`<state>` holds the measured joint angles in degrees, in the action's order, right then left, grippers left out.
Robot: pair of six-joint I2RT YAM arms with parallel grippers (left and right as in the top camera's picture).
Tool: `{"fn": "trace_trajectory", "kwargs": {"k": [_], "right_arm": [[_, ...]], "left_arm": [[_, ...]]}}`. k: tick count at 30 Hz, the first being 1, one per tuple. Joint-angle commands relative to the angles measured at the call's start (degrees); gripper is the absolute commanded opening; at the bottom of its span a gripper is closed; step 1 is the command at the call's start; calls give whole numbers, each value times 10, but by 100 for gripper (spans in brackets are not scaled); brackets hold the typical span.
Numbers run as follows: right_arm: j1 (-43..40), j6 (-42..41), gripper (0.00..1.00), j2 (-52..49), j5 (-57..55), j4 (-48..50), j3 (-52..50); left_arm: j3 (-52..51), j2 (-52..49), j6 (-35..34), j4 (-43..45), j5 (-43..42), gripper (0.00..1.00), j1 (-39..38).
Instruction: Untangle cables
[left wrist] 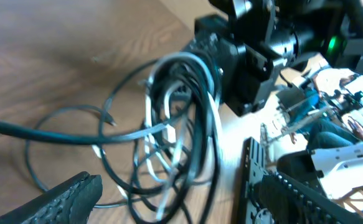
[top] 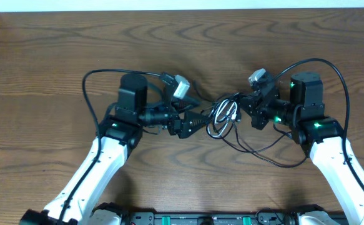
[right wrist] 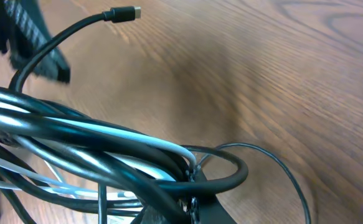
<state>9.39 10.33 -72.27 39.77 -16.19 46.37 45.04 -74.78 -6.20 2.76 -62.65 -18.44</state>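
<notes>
The cables [top: 224, 115], black cords and a white one looped into a bundle, hang between my two grippers at mid-table. My right gripper [top: 247, 111] is shut on the bundle; in the right wrist view the cords [right wrist: 94, 140] are pinched at the jaws [right wrist: 190, 186], and a black plug end [right wrist: 124, 12] sticks up free. My left gripper [top: 191, 125] stands open, its fingers wide apart on either side of the hanging loops [left wrist: 181, 124] and touching none of them. One thin black cable [top: 263, 153] trails over the table toward the right arm.
Thick black wires of the arms arc over the table on the left [top: 94, 81] and the right [top: 331, 69]. The wooden table [top: 57, 50] ends at its back edge [top: 169, 7]. Equipment and clutter [left wrist: 337, 112] lie beyond the near edge.
</notes>
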Motion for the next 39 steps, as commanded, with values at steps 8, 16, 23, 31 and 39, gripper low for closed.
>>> {"fn": "trace_trajectory", "kwargs": {"k": [8,16,23,31,39], "right_arm": [[-3,-34,1,3,-34,-4,3],[-3,-9,1,3,-19,-20,3],[-3,16,1,3,2,-29,3],[-3,26,1,3,3,-29,3],[-3,24,1,3,-14,-30,3]], "left_arm": [[9,-4,5,5,24,86,-21],[9,-4,5,25,155,86,-76],[9,-4,5,47,214,64,-97],[9,-4,5,46,214,22,-97],[9,-4,5,46,221,8,-96]]}}
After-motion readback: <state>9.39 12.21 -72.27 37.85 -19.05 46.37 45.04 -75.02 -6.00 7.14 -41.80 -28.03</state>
